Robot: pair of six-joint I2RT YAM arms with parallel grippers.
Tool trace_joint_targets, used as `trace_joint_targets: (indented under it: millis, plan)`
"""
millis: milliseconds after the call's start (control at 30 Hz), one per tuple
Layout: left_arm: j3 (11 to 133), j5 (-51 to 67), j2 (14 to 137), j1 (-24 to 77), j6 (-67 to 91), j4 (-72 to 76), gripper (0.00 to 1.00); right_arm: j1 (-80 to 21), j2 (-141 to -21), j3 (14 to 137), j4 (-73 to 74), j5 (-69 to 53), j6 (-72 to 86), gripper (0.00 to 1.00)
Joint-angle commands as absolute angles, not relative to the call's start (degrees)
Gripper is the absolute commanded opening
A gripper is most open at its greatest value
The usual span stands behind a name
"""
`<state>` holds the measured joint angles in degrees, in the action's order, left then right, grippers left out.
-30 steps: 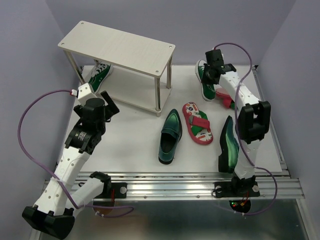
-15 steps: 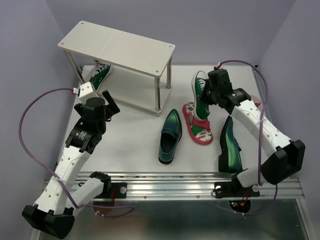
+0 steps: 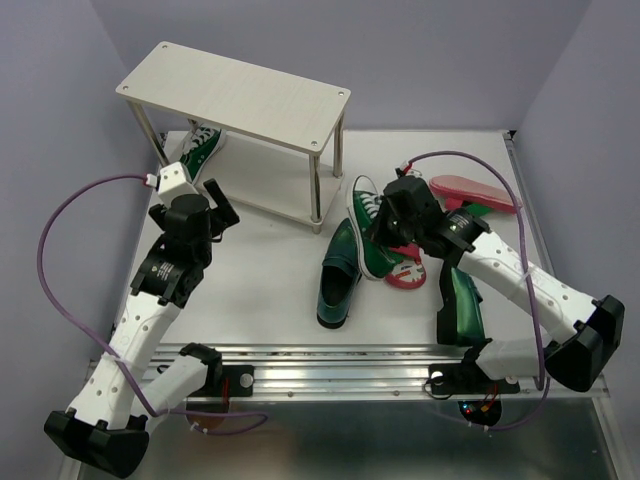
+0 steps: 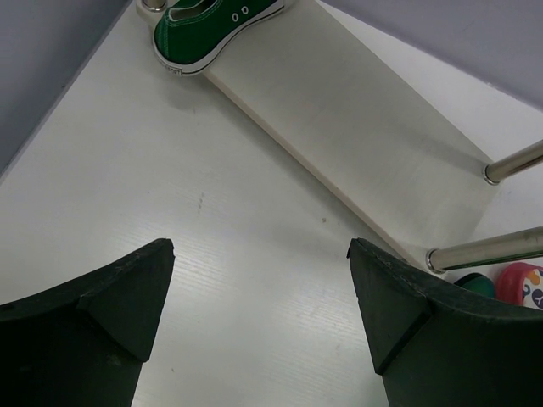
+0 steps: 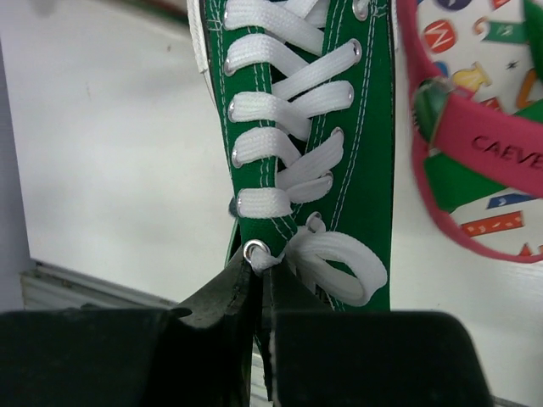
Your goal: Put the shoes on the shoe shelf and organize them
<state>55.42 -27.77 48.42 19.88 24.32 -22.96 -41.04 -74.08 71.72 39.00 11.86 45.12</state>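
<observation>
Right hand (image 5: 261, 270) was clenched on the sneaker (image 5: 339, 170) at its top eyelet; left hand (image 4: 260, 254) hung released, empty, near the shelf (image 4: 339, 110).

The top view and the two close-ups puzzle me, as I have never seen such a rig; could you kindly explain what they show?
These are two white robot arms bolted to the near edge of a white table. The wide picture comes from a fixed camera above and behind them. Each close-up comes from a camera on one wrist, looking past that arm's two-finger tool. The left tool is open and empty, facing the pale-wood two-tier shoe shelf with silver legs, where one green canvas sneaker rests on the lower board. The right tool is shut on the other green canvas sneaker with white laces, pinching its edge by the top eyelet. Also on the table are a glossy dark green loafer, the second loafer, a red flip-flop with a patterned footbed and the second red flip-flop.
</observation>
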Motion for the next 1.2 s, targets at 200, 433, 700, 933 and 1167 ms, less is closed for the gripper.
trace_joint_targets:
  millis: [200, 433, 700, 933, 1167]
  plan:
    - [62.7, -37.9, 50.6, 20.1, 20.8, -25.0, 0.99, -56.9, -78.0, 77.5, 33.8, 14.3, 49.1, 0.01]
    - [64.9, -39.4, 51.2, 20.1, 20.9, -27.1, 0.99, -62.0, -84.8, 81.6, 30.8, 13.7, 47.6, 0.01]
    - [66.3, -42.4, 51.7, 20.1, 21.0, -29.7, 0.99, -62.5, -94.3, 91.0, 29.4, 13.9, 43.4, 0.01]
    - [66.5, -45.6, 49.9, 20.0, 22.0, -30.8, 0.99, -62.5, -102.6, 96.3, 27.0, 14.4, 43.3, 0.01]
    - [64.1, -44.4, 47.1, 20.1, 22.8, -29.3, 0.99, -62.5, -111.6, 99.4, 23.9, 13.7, 44.5, 0.01]
